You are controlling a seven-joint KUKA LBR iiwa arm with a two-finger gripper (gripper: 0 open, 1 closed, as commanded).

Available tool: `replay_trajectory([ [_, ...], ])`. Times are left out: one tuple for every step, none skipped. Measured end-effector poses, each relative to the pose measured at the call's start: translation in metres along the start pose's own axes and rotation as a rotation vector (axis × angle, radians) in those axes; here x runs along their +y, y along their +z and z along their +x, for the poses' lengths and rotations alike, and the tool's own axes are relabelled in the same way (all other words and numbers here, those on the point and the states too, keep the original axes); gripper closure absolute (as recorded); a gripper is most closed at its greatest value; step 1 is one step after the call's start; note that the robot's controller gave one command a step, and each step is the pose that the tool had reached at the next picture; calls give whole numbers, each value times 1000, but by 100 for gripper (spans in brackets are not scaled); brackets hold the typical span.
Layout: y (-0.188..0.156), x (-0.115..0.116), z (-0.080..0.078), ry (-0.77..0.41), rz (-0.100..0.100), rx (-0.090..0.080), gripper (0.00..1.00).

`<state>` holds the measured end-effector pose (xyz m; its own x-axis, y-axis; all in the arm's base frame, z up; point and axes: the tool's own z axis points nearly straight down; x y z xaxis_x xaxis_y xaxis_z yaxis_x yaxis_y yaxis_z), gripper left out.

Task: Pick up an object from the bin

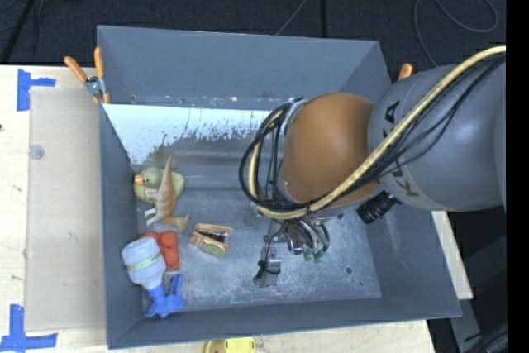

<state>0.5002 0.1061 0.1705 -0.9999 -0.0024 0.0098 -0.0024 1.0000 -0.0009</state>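
Note:
My gripper (pixel 267 267) hangs below the orange dome, low over the bin floor in the front middle, on bare metal. The nearest thing is a small tan and brown block-like toy (pixel 211 240), a short way to its left and apart from it. Further left, a red piece (pixel 169 248) lies against a white and pale blue bottle-shaped toy (pixel 143 263). Nothing shows in the gripper.
A yellow duck-like toy (pixel 148 183) and a tan pointed figure (pixel 170 196) lie by the left wall. A blue piece (pixel 165 302) sits in the front left corner. The arm and its cables cover the bin's right half.

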Motion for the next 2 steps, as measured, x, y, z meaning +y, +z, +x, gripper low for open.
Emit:
replay_trajectory([
  [-4,0,-2,3,-1,-7,0],
  [48,22,-41,28,-3,-13,0],
])
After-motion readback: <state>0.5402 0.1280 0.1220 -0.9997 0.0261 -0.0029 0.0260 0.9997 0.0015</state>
